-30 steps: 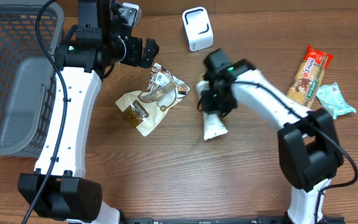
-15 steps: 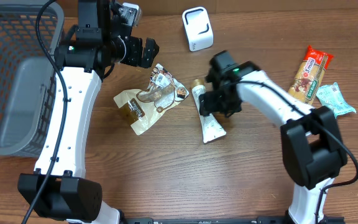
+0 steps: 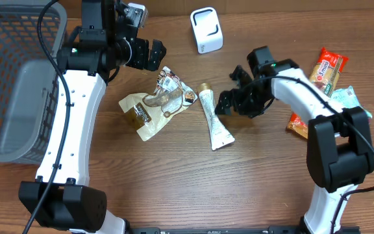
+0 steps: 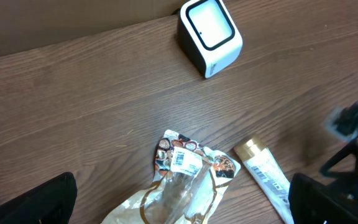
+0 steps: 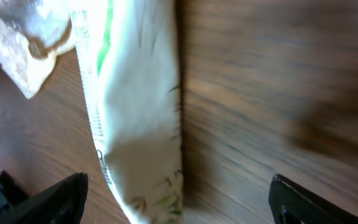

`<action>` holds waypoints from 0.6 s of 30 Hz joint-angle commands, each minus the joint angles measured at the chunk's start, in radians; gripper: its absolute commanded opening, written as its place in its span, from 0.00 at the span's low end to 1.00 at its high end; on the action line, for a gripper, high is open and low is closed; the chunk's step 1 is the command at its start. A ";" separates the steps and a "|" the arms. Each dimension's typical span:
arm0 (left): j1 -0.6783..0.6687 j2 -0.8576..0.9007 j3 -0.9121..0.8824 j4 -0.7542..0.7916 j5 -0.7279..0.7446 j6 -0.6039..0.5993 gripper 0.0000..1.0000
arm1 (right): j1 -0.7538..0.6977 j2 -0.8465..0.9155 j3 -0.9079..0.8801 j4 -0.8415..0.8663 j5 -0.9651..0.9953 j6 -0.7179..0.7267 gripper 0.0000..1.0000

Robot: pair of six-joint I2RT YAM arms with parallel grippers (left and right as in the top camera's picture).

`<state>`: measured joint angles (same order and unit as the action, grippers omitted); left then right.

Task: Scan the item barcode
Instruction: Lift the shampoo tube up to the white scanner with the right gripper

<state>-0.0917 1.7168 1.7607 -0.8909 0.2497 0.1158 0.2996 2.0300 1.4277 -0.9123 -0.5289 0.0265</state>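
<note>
Seemingly free, tube lying just beside spread right end effector

**No wording you can read**

You will find print on several items, but no legible words or numbers. In the left wrist view, the clear pouch carries a white sticker with dark bars, too small to make out. The white tube shows fine dark lines near its gold cap; its green marks are blurred in the right wrist view. The orange snack bar bears lettering too small to decipher.
</note>
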 commanded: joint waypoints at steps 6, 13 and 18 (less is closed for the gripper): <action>-0.008 -0.015 0.009 0.004 0.002 0.019 1.00 | 0.054 -0.005 -0.163 0.155 -0.068 0.121 0.86; -0.008 -0.015 0.009 0.004 0.002 0.019 1.00 | 0.060 -0.004 -0.217 0.241 -0.049 0.257 0.69; -0.008 -0.015 0.009 0.004 0.002 0.019 1.00 | 0.060 -0.004 -0.225 0.258 -0.034 0.296 0.46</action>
<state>-0.0917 1.7168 1.7607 -0.8909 0.2497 0.1158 0.3542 2.0132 1.2324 -0.6540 -0.6125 0.2695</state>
